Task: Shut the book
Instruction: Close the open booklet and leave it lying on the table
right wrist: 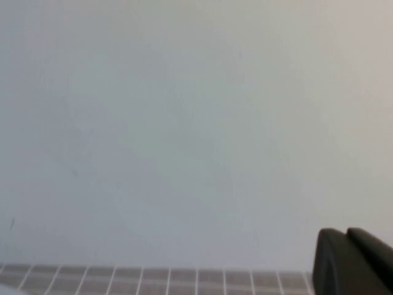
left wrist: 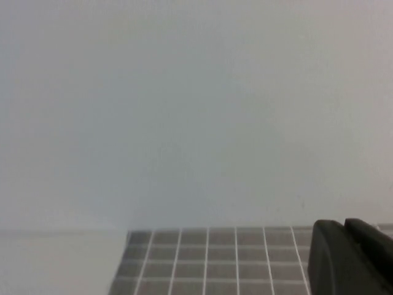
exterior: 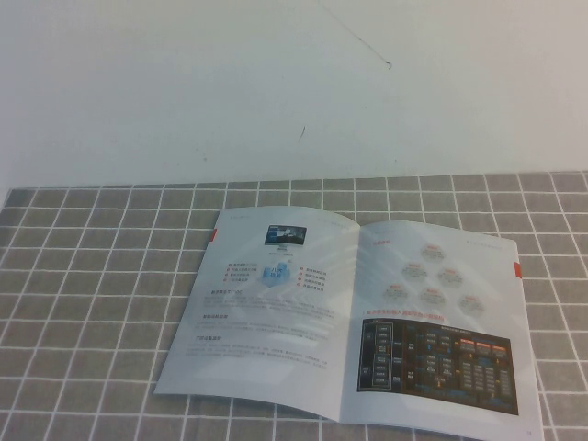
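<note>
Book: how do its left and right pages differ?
The left page has a small dark photo, blue diagram and text; the right page has pale rounded shapes above a dark chart. The left page is mostly white; the right page's lower half is dark. Both lie open on the grey tiled mat, red tab at each outer edge. The left gripper and right gripper show only in their wrist views.

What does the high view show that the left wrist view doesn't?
Only the high view: the book, lying open and flat on the mat. Neither arm appears there.
Only the left wrist view: a dark part of the left end effector, held over the mat away from the book and facing the wall.
Both: the grey gridded mat and the white wall.
The right end effector is in neither; it shows only in its own wrist view, also facing the wall.
</note>
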You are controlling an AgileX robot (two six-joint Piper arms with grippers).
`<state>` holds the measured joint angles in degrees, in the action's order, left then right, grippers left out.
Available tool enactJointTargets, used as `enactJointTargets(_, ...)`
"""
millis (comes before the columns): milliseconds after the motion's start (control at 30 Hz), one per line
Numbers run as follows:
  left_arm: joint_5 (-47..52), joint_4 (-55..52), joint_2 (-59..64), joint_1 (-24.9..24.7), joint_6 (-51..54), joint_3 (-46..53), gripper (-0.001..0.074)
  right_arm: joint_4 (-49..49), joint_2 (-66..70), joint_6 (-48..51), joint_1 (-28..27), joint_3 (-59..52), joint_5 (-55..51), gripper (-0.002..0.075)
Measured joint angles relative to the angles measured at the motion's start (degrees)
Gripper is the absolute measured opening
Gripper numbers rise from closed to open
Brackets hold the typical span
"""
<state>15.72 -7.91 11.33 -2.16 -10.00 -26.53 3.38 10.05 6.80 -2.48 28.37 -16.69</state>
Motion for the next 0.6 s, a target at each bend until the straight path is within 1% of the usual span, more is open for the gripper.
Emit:
enactJointTargets(133, 6.6, 5.0, 10.3, 0.0, 0.5, -5.2, -0.0004, 4.3, 9.3, 2.7, 0.0, 6.1, -9.8, -0.0003)
enactJointTargets(233, 9.6, 11.8, 18.1, 0.0, 4.0, -7.9, -0.0004, 10.1, 16.9, 8.2, 0.0, 9.6, -17.1, -0.0003)
enactJointTargets(367, 13.8, 23.4, 29.8, 0.0, 14.2, -11.2, -0.0004, 20.1, 28.3, 18.6, 0.0, 13.1, -22.6, -0.0003)
enactJointTargets(467, 16.2, 33.0, 37.4, 0.0, 22.1, -13.4, -0.0004, 28.8, 35.5, 27.7, 0.0, 14.0, -22.7, -0.0003)
enactJointTargets(600, 16.7, 47.7, 46.2, 0.0, 36.5, -15.2, -0.0004, 40.1, 45.6, 39.8, 0.5, 14.1, -22.5, -0.0003)
